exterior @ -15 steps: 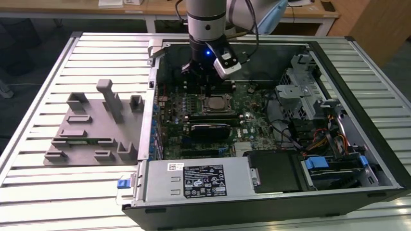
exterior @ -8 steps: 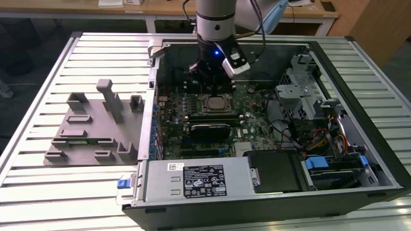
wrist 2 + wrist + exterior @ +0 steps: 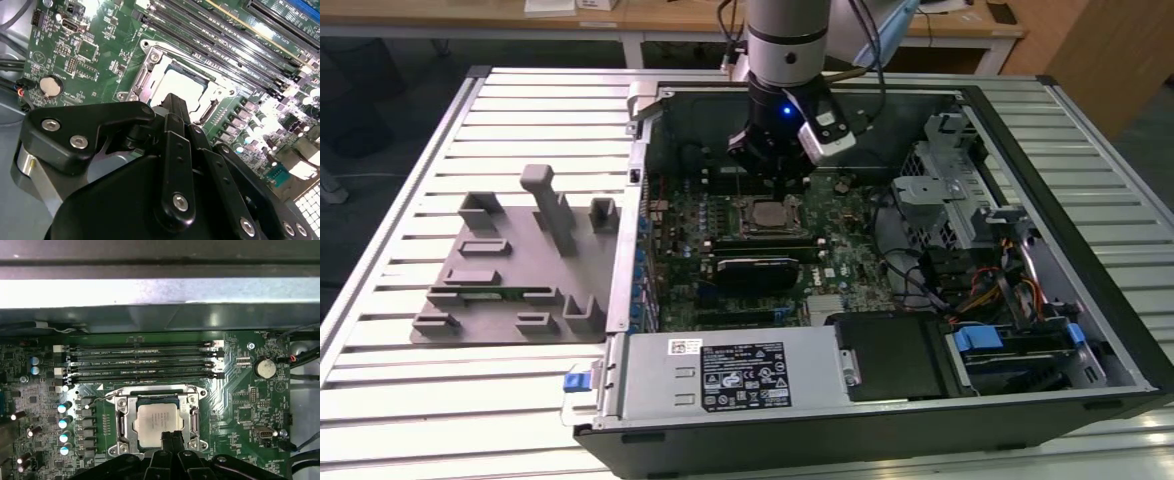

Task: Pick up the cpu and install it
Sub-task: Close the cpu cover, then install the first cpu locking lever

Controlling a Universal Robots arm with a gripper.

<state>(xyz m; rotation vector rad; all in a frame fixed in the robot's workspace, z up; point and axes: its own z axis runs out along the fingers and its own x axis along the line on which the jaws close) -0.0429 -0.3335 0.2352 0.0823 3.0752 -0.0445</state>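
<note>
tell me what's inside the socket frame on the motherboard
The cpu lies inside the socket frame, silvery plate up. The gripper covers part of one edge, and whatever is beneath the cpu is hidden.

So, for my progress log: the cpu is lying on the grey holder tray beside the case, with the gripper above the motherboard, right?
Not quite. The cpu sits in its socket on the motherboard, not on the grey holder tray, as the first wrist view shows. The gripper is indeed above the motherboard.
</note>
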